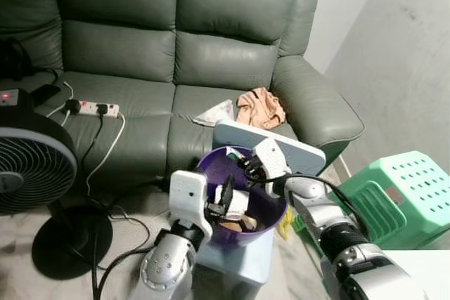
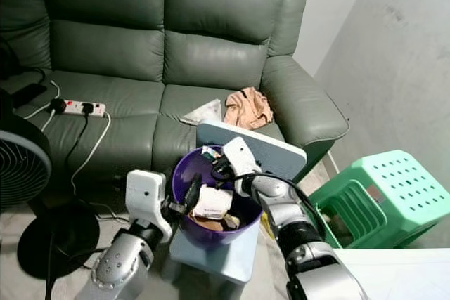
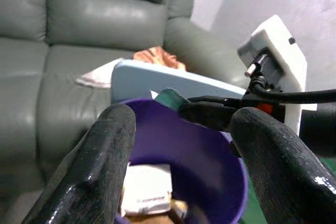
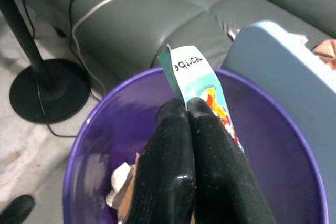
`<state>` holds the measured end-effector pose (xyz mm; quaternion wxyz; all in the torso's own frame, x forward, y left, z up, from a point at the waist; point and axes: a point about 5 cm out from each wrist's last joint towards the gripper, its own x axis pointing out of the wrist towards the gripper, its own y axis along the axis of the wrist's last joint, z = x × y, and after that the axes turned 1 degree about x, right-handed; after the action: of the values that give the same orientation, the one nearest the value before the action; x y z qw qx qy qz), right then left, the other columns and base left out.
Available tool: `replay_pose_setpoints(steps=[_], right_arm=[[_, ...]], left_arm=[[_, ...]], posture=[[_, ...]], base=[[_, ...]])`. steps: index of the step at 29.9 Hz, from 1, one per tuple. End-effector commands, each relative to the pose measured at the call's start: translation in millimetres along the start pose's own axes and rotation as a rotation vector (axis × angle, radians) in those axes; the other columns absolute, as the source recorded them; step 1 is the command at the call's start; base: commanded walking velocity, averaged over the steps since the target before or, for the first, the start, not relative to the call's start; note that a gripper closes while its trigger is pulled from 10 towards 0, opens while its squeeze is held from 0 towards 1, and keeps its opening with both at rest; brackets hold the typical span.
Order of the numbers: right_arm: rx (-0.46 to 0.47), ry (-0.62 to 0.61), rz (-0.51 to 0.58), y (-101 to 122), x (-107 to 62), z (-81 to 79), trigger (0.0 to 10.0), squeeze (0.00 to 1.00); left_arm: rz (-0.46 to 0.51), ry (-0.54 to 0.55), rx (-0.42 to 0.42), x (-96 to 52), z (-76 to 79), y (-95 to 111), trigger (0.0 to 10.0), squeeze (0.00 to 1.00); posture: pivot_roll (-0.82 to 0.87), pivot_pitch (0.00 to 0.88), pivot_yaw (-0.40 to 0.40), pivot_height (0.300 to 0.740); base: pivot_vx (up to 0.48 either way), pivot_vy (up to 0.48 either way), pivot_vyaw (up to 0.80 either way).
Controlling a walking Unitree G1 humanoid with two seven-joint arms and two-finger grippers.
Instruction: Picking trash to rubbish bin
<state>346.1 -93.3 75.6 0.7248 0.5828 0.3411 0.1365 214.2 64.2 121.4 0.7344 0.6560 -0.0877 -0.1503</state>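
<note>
A purple bin (image 1: 275, 214) stands on a pale blue stool (image 1: 242, 261) in front of the sofa. Inside it lie a white carton (image 1: 238, 202) and other scraps. My right gripper (image 4: 184, 106) hangs over the bin's far rim, shut on a teal and white wrapper (image 4: 195, 73) that sticks up past the fingertips. The same gripper (image 1: 247, 167) is seen in the left eye view above the bin's mouth. My left gripper (image 1: 225, 199) is at the bin's near rim, open, with nothing between its fingers (image 3: 113, 145); it looks into the bin.
A pale blue board (image 1: 285, 142) leans behind the bin. On the grey sofa (image 1: 140, 47) lie a peach cloth (image 1: 260, 107), a white paper (image 1: 218, 112) and a power strip (image 1: 97, 109) with cables. A black fan (image 1: 31, 166) stands left, a green stool (image 1: 401, 187) right.
</note>
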Motion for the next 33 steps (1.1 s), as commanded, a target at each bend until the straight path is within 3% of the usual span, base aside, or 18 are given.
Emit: replay_pose_setpoints(steps=[1,5,8,17,18,19,20,33], right_arm=[[-0.005,-0.033,-0.027,-1.3,0.3,3.9,10.0,0.0],[0.002,-0.065,-0.06,-3.3,5.3,-0.4,10.0,0.0],[0.083,-0.132,-0.051,0.0,10.1,-1.4,10.0,0.0],[0.175,-0.251,-0.054,-1.7,12.0,0.5,10.0,0.0],[0.18,-0.266,-0.058,-2.4,11.7,1.1,10.0,0.11],[0.187,-0.271,-0.06,-3.1,11.6,1.3,10.0,0.11],[0.194,-0.274,-0.061,-3.9,11.3,1.4,10.0,0.99],[0.209,-0.277,-0.068,-7.8,9.4,2.8,10.0,1.0]], left_arm=[[0.014,-0.036,-0.089,-1.9,25.6,5.9,10.0,0.0],[-0.016,-0.069,-0.112,-11.2,40.2,4.1,10.0,0.0],[-0.035,-0.087,-0.139,-17.4,50.9,2.5,10.0,0.0],[-0.044,-0.068,-0.149,-19.5,52.7,4.7,10.0,0.0],[-0.045,-0.067,-0.148,-19.6,52.6,4.7,10.0,0.0],[-0.045,-0.066,-0.148,-19.9,52.5,4.7,10.0,0.0],[-0.046,-0.065,-0.149,-20.1,52.4,4.9,10.0,0.0],[-0.051,-0.054,-0.146,-18.8,50.4,5.6,10.0,0.0]], posture=[[0.14,0.155,-0.204,0.74],[0.14,0.174,-0.205,0.74],[0.14,0.183,-0.207,0.74],[0.16,0.199,-0.209,0.74],[0.16,0.201,-0.21,0.74],[0.16,0.202,-0.21,0.74],[0.16,0.204,-0.209,0.74],[0.16,0.204,-0.211,0.74]], base=[[0.0,0.0,0.0],[0.0,0.0,0.0],[0.0,0.0,0.0],[0.0,0.0,0.0],[0.0,0.0,0.0],[0.0,0.0,0.0],[0.0,0.0,0.0],[0.0,0.0,0.0]])
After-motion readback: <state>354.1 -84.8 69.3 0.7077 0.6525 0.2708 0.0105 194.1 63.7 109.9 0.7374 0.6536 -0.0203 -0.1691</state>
